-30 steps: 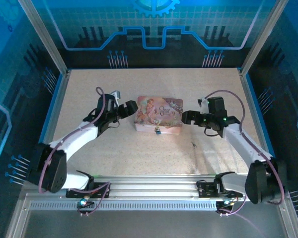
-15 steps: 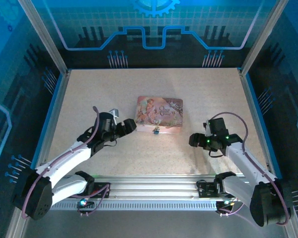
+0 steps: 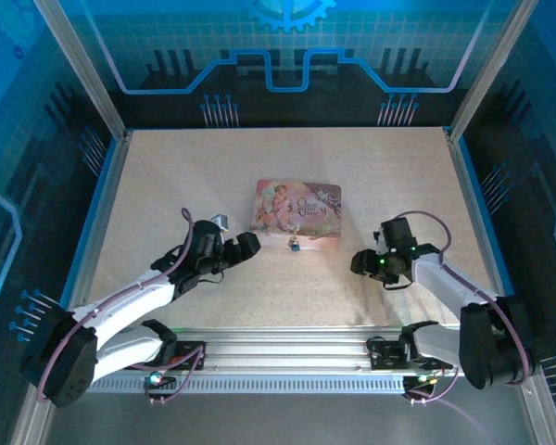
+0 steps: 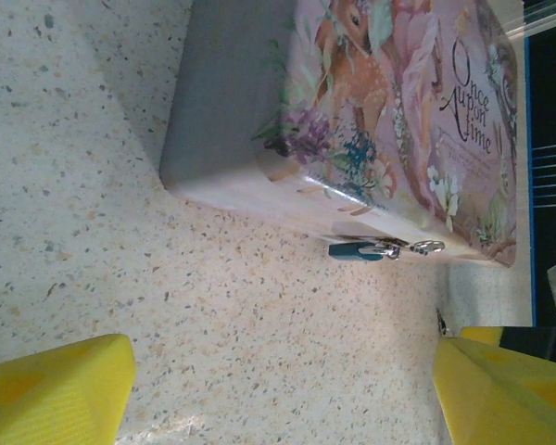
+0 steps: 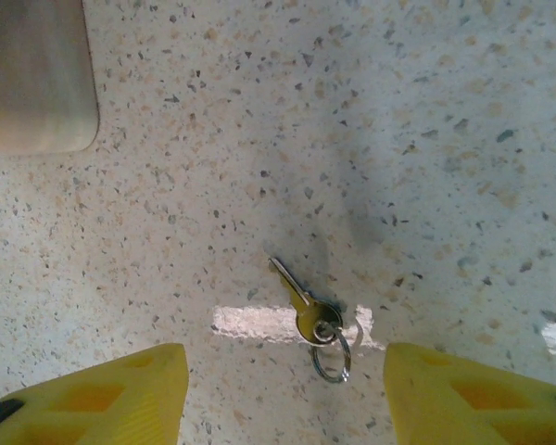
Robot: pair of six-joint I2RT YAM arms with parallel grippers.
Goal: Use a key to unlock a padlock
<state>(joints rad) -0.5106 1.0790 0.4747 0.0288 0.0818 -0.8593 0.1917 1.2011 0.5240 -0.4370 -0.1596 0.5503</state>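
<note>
On the desk's left, your left gripper (image 3: 249, 244) holds its jaws wide apart, empty. At centre you have one pink tin (image 3: 296, 209), with one padlock (image 4: 375, 248) at its near wall. Rightward, your right gripper (image 3: 359, 262), jaws parted, hangs over one key (image 5: 304, 306).

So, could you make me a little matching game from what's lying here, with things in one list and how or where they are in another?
Things:
1 tin
2 key
3 padlock
4 table

Descriptions:
A on a ring, lying flat
B speckled beige
C pink, with a deer picture
D at the tin's front side

Pairs: 1-C, 2-A, 3-D, 4-B
</note>
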